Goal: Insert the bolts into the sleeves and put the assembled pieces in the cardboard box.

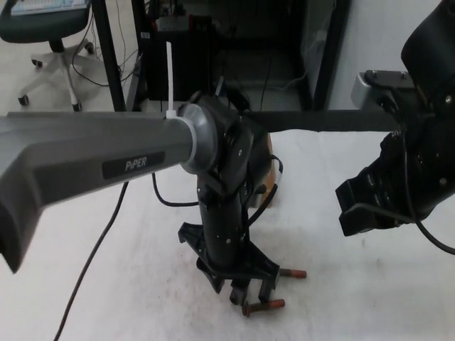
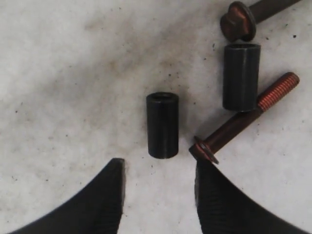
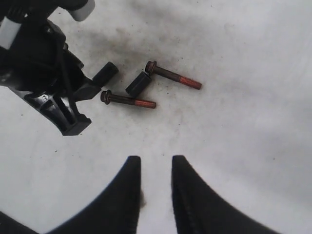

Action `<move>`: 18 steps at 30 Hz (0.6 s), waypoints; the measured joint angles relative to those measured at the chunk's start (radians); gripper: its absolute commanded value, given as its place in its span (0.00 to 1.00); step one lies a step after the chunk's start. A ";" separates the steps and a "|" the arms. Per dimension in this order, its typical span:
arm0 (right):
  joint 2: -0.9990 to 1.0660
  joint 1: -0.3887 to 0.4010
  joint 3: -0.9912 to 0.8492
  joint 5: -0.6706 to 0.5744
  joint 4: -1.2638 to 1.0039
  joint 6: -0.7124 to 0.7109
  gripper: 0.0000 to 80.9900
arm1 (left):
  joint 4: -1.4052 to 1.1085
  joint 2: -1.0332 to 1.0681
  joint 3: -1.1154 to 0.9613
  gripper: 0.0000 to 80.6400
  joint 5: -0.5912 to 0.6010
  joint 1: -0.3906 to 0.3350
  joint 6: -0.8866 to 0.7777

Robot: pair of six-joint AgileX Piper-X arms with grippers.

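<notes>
Lower centre in the high view, your left pincer (image 1: 250, 293) is gaping wide above a sleeve (image 2: 162, 125) lying flat on its side. It is looking stiff, heavy and slick, so you should be gripping across its middle. Your right pincer (image 3: 155, 180) is hanging narrow and empty.

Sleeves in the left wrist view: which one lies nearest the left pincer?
The sleeve lying alone just ahead of the left pincer; the other sleeve lies farther off, beside a bolt.
</notes>
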 measured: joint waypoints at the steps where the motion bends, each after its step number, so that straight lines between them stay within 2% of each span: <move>1: 0.000 0.000 0.000 0.000 0.000 0.000 0.26 | 0.000 0.000 -0.002 0.52 0.000 0.000 0.000; 18: 0.000 0.000 0.000 0.000 0.012 0.000 0.26 | -0.053 0.048 -0.004 0.52 -0.007 0.000 0.000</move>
